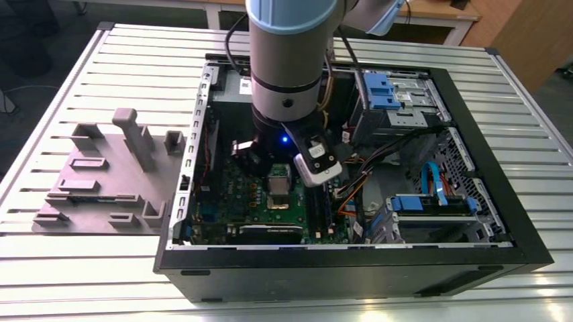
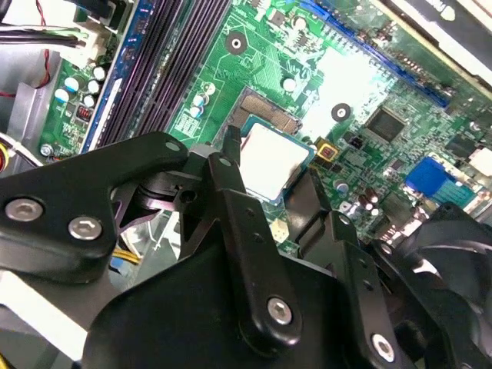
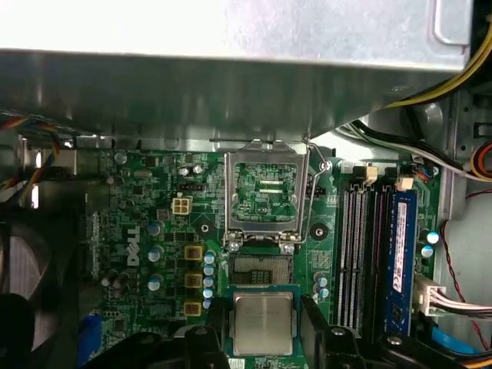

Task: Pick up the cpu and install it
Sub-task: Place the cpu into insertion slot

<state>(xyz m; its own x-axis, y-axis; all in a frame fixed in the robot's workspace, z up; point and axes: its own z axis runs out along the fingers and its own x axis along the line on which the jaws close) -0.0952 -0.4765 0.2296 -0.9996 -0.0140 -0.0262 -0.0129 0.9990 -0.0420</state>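
Note:
The cpu (image 3: 263,321), a small square chip with a silvery top and pale green rim, sits between the two black fingers of my gripper (image 3: 264,327), which is shut on it. It hangs low over the green motherboard (image 3: 154,223), at the near edge of the dark square socket (image 3: 262,269), partly covering it. The socket's metal frame (image 3: 265,188) stands flipped open behind. In the second wrist view the cpu (image 2: 270,157) shows between the fingers (image 2: 229,157). In the exterior view the arm reaches down into the open computer case (image 1: 358,258), with the cpu (image 1: 280,172) below the wrist.
A grey power-supply box (image 3: 231,38) overhangs the board behind the socket. Long black memory slots (image 3: 360,254) run beside the socket. Cables (image 1: 394,151) and blue drive bays (image 1: 387,90) fill the case's other half. A grey parts fixture (image 1: 107,174) lies on the slatted table.

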